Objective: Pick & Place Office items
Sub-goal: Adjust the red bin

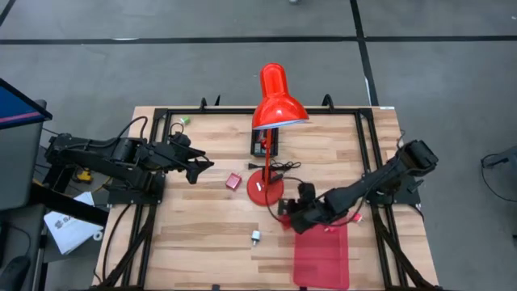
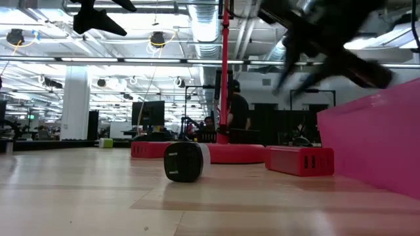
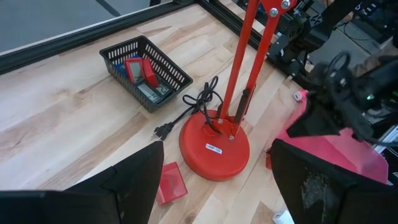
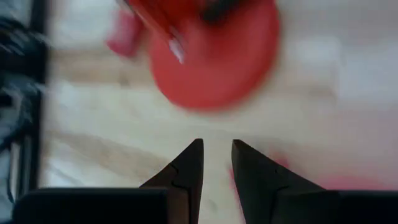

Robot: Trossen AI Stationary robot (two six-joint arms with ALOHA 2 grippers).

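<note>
- Pale wooden tabletop (image 1: 202,234) in a black frame sets the stage, with a big open workshop hall behind it in the low view.
- Progress looks early: the flat translucent red tray (image 1: 321,259) holds one or two small pink pieces near its far edge, nothing more that I can make out.
- Right gripper (image 1: 296,212) hangs over the tray's far left corner, just beside the lamp base; its dark fingers (image 4: 186,171) are drawn nearly together, and nothing shows between them.
- Left gripper (image 1: 200,166) waits over the table's left side, jaws spread wide, nothing held.
- Left to go, by my reckoning: the pink square block (image 1: 234,181) beside the lamp base, the little black-and-silver cylinder (image 1: 255,237) on bare wood, the small green piece (image 1: 183,120) at the far edge.
- More red and grey items sit in the black mesh basket (image 3: 146,71).
- Obstacle watch: the tall red desk lamp (image 1: 275,101) with its round base (image 3: 214,146) and loose black cord (image 3: 189,109) stands mid-table, between basket and tray.
</note>
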